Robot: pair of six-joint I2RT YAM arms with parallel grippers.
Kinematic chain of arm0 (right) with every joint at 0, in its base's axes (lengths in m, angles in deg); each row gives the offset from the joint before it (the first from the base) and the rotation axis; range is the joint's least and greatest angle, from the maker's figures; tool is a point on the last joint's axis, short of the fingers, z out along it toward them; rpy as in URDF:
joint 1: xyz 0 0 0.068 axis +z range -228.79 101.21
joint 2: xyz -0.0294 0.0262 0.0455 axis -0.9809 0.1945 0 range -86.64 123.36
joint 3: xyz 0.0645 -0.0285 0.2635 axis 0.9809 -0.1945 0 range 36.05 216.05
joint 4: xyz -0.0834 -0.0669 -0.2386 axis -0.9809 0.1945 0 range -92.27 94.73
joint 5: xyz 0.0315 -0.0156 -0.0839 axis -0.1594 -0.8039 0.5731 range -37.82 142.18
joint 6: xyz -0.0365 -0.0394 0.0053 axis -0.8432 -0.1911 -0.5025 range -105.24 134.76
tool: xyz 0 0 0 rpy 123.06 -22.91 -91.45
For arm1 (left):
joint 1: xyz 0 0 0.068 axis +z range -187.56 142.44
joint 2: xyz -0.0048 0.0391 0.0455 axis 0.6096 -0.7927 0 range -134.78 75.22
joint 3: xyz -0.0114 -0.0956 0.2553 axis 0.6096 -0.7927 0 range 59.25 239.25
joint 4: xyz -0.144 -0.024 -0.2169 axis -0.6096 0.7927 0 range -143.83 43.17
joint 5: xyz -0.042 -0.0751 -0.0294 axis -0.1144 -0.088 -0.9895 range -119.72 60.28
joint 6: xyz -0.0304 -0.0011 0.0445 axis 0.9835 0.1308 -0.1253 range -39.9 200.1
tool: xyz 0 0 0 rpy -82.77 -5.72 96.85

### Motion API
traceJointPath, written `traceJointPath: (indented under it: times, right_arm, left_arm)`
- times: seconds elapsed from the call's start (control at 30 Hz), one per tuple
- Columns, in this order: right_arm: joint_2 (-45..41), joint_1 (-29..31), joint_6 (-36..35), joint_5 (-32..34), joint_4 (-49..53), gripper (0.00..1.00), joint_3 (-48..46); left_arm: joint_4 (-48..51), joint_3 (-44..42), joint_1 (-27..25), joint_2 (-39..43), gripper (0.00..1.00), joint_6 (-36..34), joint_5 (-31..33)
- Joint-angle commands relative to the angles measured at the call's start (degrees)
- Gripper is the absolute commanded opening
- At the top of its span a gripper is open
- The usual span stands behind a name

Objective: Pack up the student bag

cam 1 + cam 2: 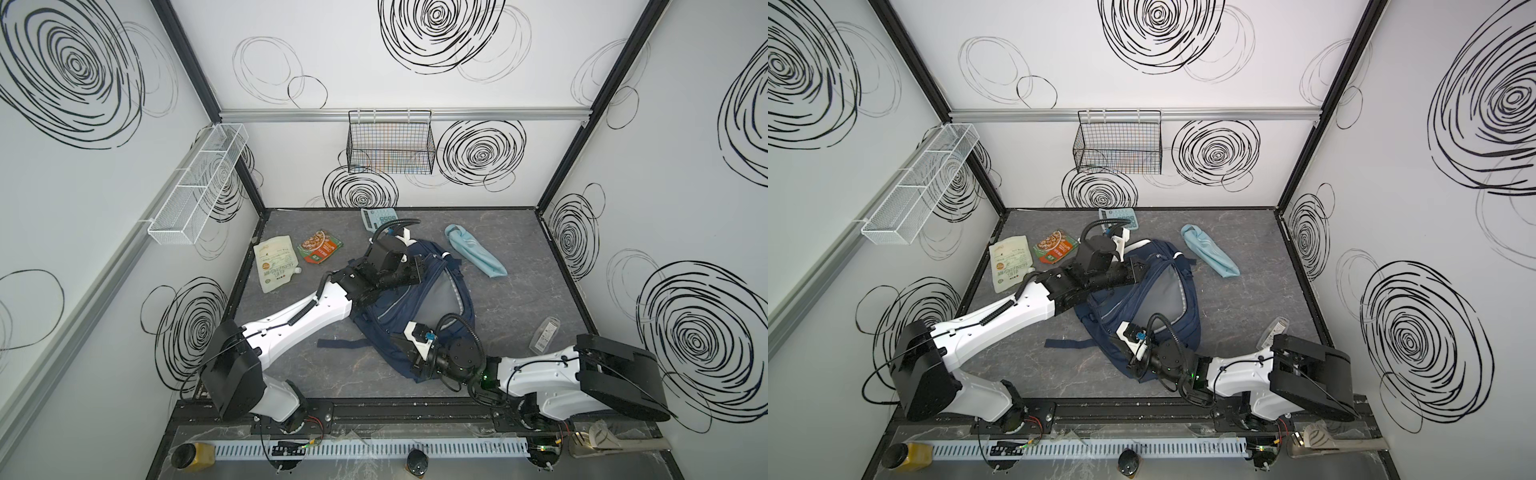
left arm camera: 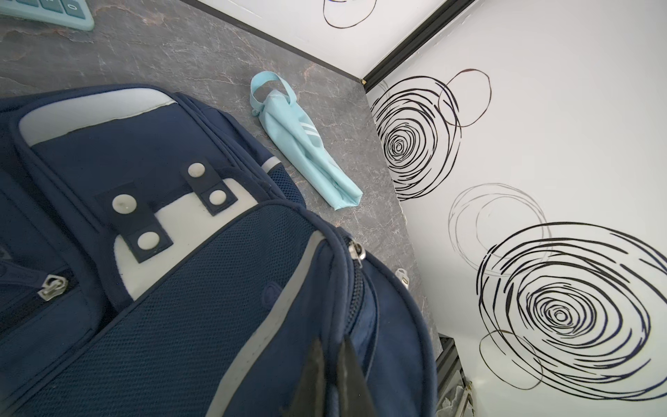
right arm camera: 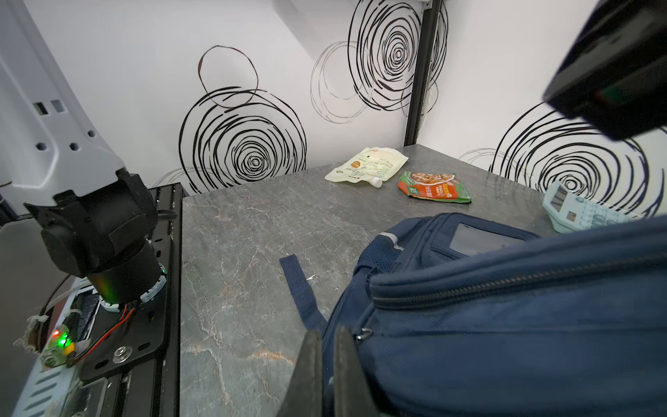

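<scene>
Left wrist view: the left gripper (image 2: 332,382) is pinched closed on the far rim of the student bag (image 1: 436,303), beside a zip. The right gripper (image 3: 328,379) is likewise clamped on the bag's near rim. The bag lies mid-table (image 1: 519,291), its mouth open. Print on the white pouch (image 1: 276,264) and orange packet (image 1: 320,247), far left, is unreadable. A calculator (image 1: 376,218) lies far, and a light blue umbrella (image 1: 476,254) far right.

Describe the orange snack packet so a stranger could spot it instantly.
Find the navy backpack in the middle, then look toward the far left corner, where two flat packets lie side by side. It's the orange-and-green packet with a food photo, not the white spouted pouch beside it.
</scene>
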Motion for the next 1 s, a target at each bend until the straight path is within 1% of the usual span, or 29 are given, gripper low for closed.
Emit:
traceJointPath:
  times: [0.0, 0.07, 0.1, 0.17, 0.2, 0.3, 0.37, 0.43, 0.5, 0.53, 0.57, 0.6, 0.63, 0.7, 0.77, 0.8, 0.83, 0.9, 0.97]
  right_arm:
    - [-1.7, 2.6, 0.0, -5.6, 4.3, 0.11, 1.7]
    - [-6.4, 2.6, 1.0, -5.3, 10.0, 0.27, 2.2]
    - [-9.8, 2.4, 1.9, -5.2, 14.0, 0.38, 2.8]
    - [-16.6, 1.9, 2.8, -6.4, 22.7, 0.52, 3.9]
    - [-20.3, 1.6, 3.0, -7.0, 27.0, 0.56, 4.5]
    - [-30.7, 0.4, 4.3, -5.4, 36.1, 0.57, 5.6]
    - [-37.0, -1.1, 4.6, -3.7, 39.1, 0.6, 5.5]
    - [-41.6, -4.3, 6.3, 0.3, 42.9, 0.63, 7.0]
    - [-43.1, -11.1, 9.6, 6.3, 47.4, 0.64, 9.7]
    - [-42.2, -15.2, 11.4, 8.4, 49.7, 0.66, 11.4]
    - [-40.2, -21.6, 12.9, 8.5, 52.5, 0.66, 13.6]
    - [-37.2, -28.6, 14.0, 5.9, 54.7, 0.66, 15.6]
    - [-34.1, -35.8, 15.0, 2.0, 55.9, 0.65, 17.0]
    - [-25.4, -51.8, 17.5, -10.3, 57.6, 0.65, 19.9]
    - [-17.1, -61.6, 15.8, -19.0, 57.3, 0.65, 21.9]
    - [-13.0, -64.0, 14.3, -20.3, 57.3, 0.66, 23.3]
    - [-9.5, -65.2, 13.3, -19.7, 57.6, 0.66, 24.6]
    - [-2.1, -66.1, 11.3, -17.1, 58.3, 0.69, 28.4]
    - [4.0, -66.1, 8.8, -16.2, 59.6, 0.71, 32.3]
  left_arm:
    - [-15.3, 1.8, 2.1, 4.5, 0.0, 0.4, 3.6]
    - [-15.3, -0.4, 2.4, 5.5, 0.0, -1.4, 3.0]
    - [-15.2, -1.5, 2.8, 5.9, 0.0, -2.6, 2.3]
    - [-14.5, -3.6, 3.4, 6.6, 0.0, -5.2, 1.6]
    - [-14.3, -4.8, 3.8, 6.8, 0.0, -6.2, 1.3]
    - [-14.7, -7.7, 5.3, 7.0, 0.0, -8.4, -0.2]
    - [-15.2, -8.8, 6.3, 6.4, 0.0, -9.6, -2.0]
    - [-16.1, -9.5, 6.9, 5.8, 0.0, -10.8, -4.6]
    - [-16.3, -9.3, 7.2, 5.0, 0.0, -12.7, -7.7]
    - [-16.0, -9.2, 7.2, 4.7, 0.0, -13.4, -8.7]
    - [-16.0, -9.2, 7.4, 4.5, 0.0, -14.1, -9.7]
    - [-16.5, -9.5, 7.5, 4.4, 0.0, -14.4, -10.6]
    - [-17.1, -9.9, 7.8, 4.5, 0.0, -14.3, -11.1]
    - [-19.1, -11.5, 8.6, 5.1, 0.0, -13.2, -12.4]
    - [-20.0, -12.7, 9.1, 5.9, 0.0, -12.9, -13.6]
    - [-20.1, -13.1, 9.1, 6.2, 0.0, -13.2, -13.8]
    - [-20.1, -13.4, 9.1, 6.5, 0.0, -13.4, -14.0]
    - [-20.6, -14.3, 9.1, 6.5, 0.0, -12.9, -14.6]
    - [-21.4, -14.8, 9.1, 6.3, 0.0, -12.3, -14.9]
